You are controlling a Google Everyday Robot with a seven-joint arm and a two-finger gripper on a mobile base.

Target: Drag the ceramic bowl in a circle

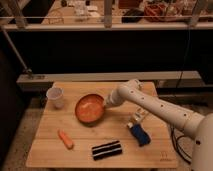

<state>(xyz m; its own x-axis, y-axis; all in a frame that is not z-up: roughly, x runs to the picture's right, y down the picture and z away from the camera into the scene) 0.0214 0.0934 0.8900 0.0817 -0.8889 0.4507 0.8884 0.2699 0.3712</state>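
Note:
The ceramic bowl (90, 108) is a round, shallow orange-red bowl sitting upright on the wooden table (50, 145), left of centre. My gripper (104, 103) is at the bowl's right rim, at the end of the white arm (155, 106) that reaches in from the right. The gripper touches or grips the rim.
A small white cup (55, 96) stands at the table's back left, close to the bowl. A carrot (65, 139) lies front left. A black striped object (106, 149) lies at the front centre. A blue object (139, 134) lies to the right, under the arm.

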